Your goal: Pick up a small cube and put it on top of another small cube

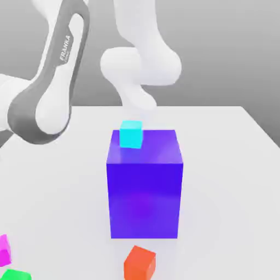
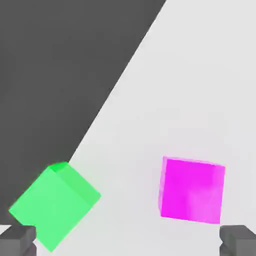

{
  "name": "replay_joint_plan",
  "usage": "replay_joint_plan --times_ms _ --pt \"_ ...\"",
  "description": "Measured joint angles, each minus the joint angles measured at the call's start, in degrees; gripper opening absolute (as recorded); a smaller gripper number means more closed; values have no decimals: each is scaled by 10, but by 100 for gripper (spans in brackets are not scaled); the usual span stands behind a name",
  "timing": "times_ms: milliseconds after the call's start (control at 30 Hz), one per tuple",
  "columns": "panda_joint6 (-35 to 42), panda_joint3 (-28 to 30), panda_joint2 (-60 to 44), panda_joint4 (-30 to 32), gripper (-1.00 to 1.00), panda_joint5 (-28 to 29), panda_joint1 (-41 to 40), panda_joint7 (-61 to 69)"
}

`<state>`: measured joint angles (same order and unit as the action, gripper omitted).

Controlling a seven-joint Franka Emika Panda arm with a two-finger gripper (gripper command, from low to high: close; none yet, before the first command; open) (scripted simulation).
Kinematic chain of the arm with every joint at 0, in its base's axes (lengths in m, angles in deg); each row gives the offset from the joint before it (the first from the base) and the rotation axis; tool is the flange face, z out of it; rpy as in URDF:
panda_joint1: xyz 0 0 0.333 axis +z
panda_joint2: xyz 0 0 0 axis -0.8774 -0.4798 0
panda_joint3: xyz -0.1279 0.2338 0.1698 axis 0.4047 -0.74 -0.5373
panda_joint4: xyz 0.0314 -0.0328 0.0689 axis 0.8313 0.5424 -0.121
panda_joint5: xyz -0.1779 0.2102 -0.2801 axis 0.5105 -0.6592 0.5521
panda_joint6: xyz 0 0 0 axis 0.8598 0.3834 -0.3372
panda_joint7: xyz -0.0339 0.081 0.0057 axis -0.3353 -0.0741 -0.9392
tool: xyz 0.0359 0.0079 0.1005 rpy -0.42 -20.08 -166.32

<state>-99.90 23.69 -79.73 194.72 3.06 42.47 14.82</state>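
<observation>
A small green cube (image 2: pixel 54 204) and a small magenta cube (image 2: pixel 192 190) lie on the white table below my hand. My gripper (image 2: pixel 129 241) is open above them, its two grey fingertips (image 2: pixel 18 241) set wide apart with nothing between them. In the exterior view the magenta cube (image 1: pixel 4 250) and the green cube (image 1: pixel 15 274) sit at the near left corner. A small cyan cube (image 1: pixel 131 134) rests on top of a large blue block (image 1: pixel 144 188). A small orange-red cube (image 1: pixel 140 263) lies in front of that block.
The white table (image 1: pixel 229 164) has an edge close to the green cube, with dark floor (image 2: pixel 55 75) beyond it. The arm's grey and white links (image 1: pixel 49 93) reach over the exterior view's left side. The large blue block stands tall at mid-table.
</observation>
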Motion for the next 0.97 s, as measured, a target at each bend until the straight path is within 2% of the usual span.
replay_joint_plan --times_ms 133,167,367,533,700,833,867,967 --pt "-56 -27 -83 -17 0 -33 -27 18" --pt "-65 -32 -96 -20 -100 -38 -32 21" --pt "-70 -35 -102 -22 -100 -41 -34 23" --pt "-12 -4 -25 -4 -100 -7 -10 -2" --pt "74 -9 -2 -70 -100 29 63 -90" --pt "39 -25 -59 -92 -100 13 71 -96" --pt "29 -28 -71 -93 100 9 70 -94" --pt "29 -28 -71 -93 100 9 70 -94"
